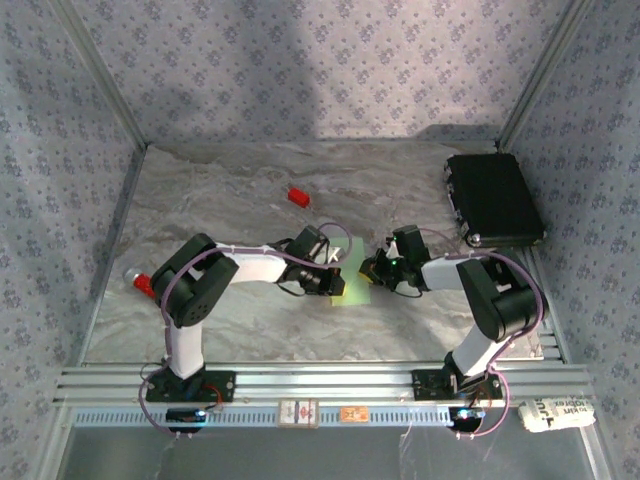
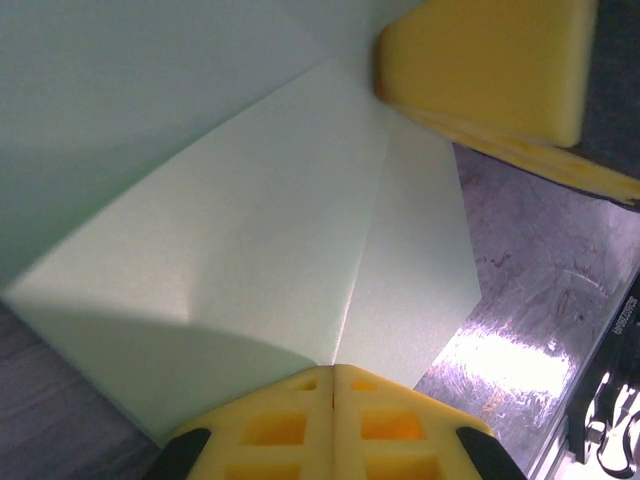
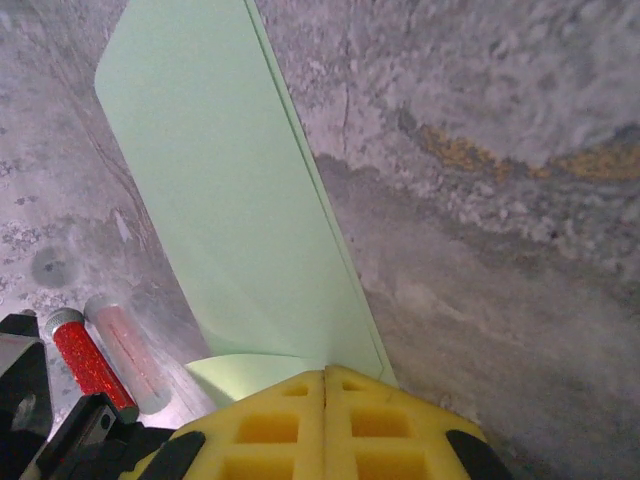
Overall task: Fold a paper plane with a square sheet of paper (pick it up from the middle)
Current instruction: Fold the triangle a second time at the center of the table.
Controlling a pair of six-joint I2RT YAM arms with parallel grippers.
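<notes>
The square sheet of paper (image 1: 355,290) is pale green and lies folded and creased at the table's middle, between both arms. My left gripper (image 1: 335,278) is shut on its left side. In the left wrist view the yellow jaws (image 2: 333,372) meet on a crease of the paper (image 2: 250,230), which fans out ahead. A yellow finger of the right gripper (image 2: 490,60) presses at its right edge. My right gripper (image 1: 378,270) is shut on the right side. In the right wrist view its jaws (image 3: 325,375) pinch the edge of the paper lying on the table.
A small red block (image 1: 298,196) lies behind the arms. At the back right is a black case (image 1: 493,198), and a red-capped tube (image 1: 143,283) lies at the left by the wall; the tube (image 3: 88,358) also appears at lower left. Patterned walls enclose the marbled table (image 1: 230,190).
</notes>
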